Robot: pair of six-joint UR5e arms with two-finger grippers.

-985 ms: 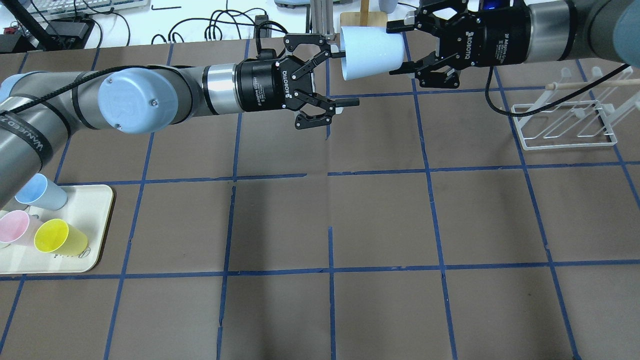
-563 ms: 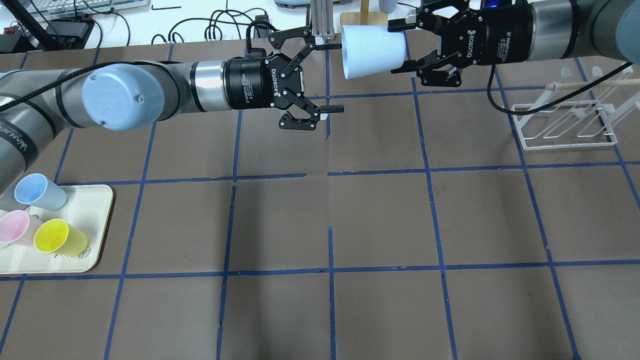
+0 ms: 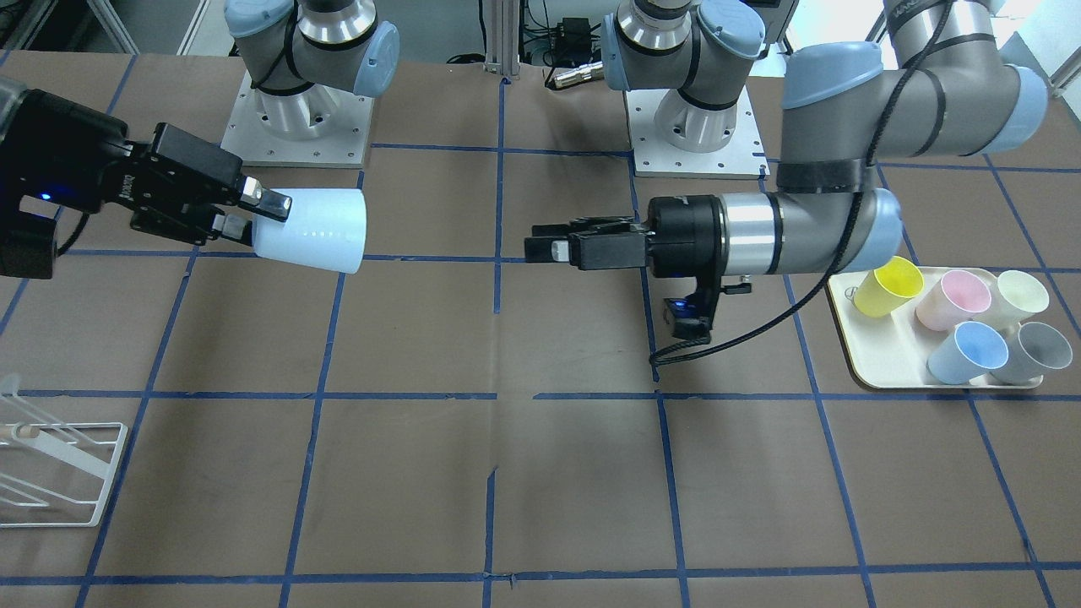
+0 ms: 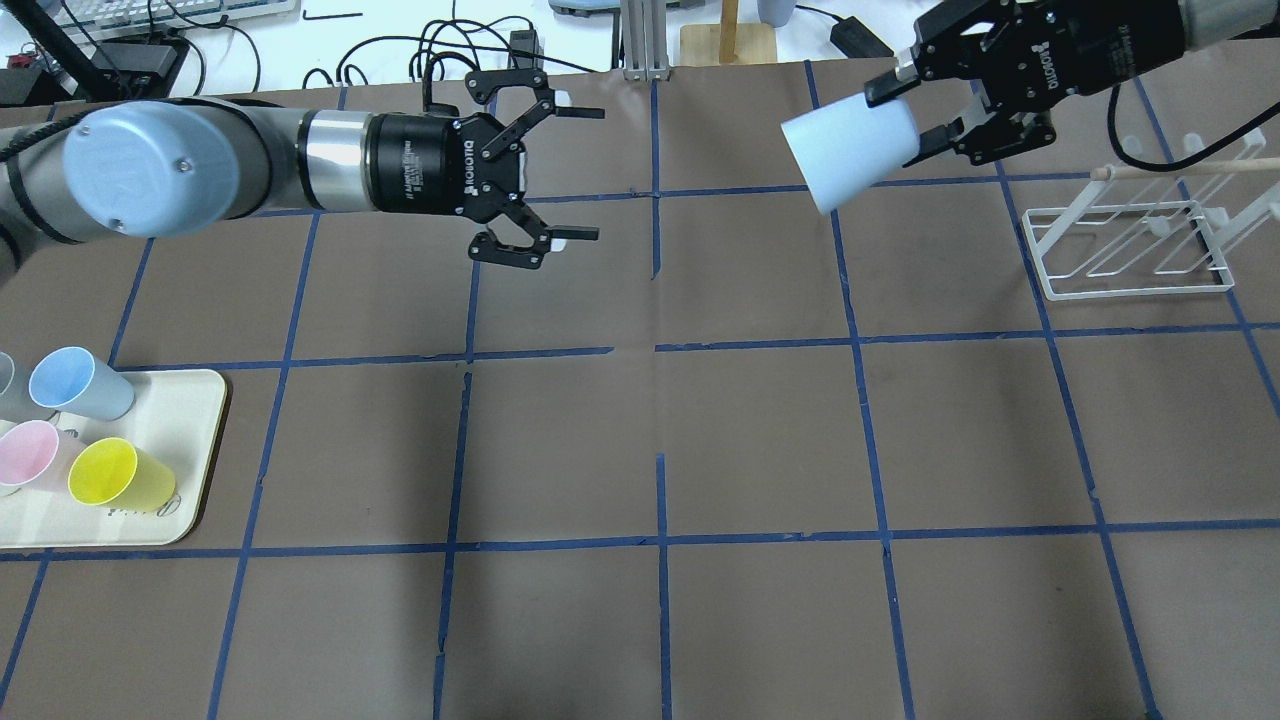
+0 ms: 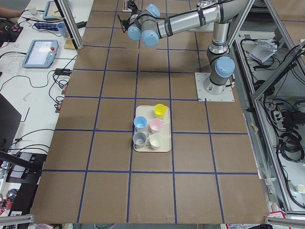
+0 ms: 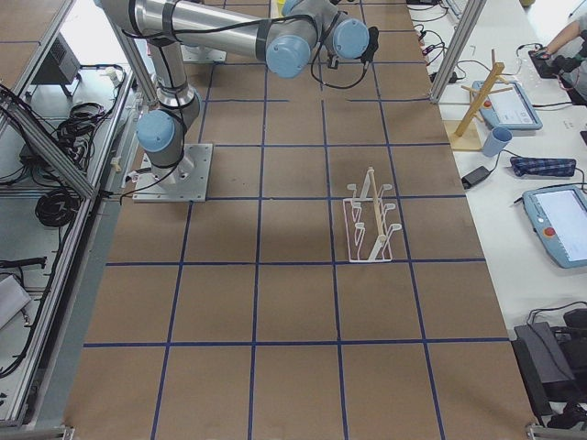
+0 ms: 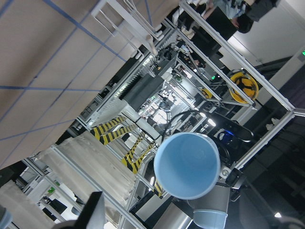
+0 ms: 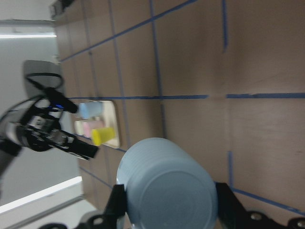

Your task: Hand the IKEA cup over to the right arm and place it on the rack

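The pale blue IKEA cup point(image 4: 848, 158) is held in the air by its base in my right gripper point(image 4: 908, 122), which is shut on it. The cup lies tilted, mouth toward the left and slightly down. It also shows in the front view point(image 3: 317, 230), the left wrist view point(image 7: 187, 164) and the right wrist view point(image 8: 167, 191). My left gripper point(image 4: 588, 173) is open and empty, well left of the cup. The white wire rack point(image 4: 1130, 250) with its wooden-tipped peg stands on the table just right of and below the right gripper.
A cream tray point(image 4: 190, 440) at the table's left front holds a second pale blue cup point(image 4: 75, 382), a pink cup point(image 4: 30, 455), a yellow cup point(image 4: 115, 475) and others. Cables and a wooden stand point(image 4: 728, 35) lie beyond the far edge.
My left gripper has drawn back to the left, away from the cup, staying open. My right gripper has carried the cup to the right toward the rack and tilted it.
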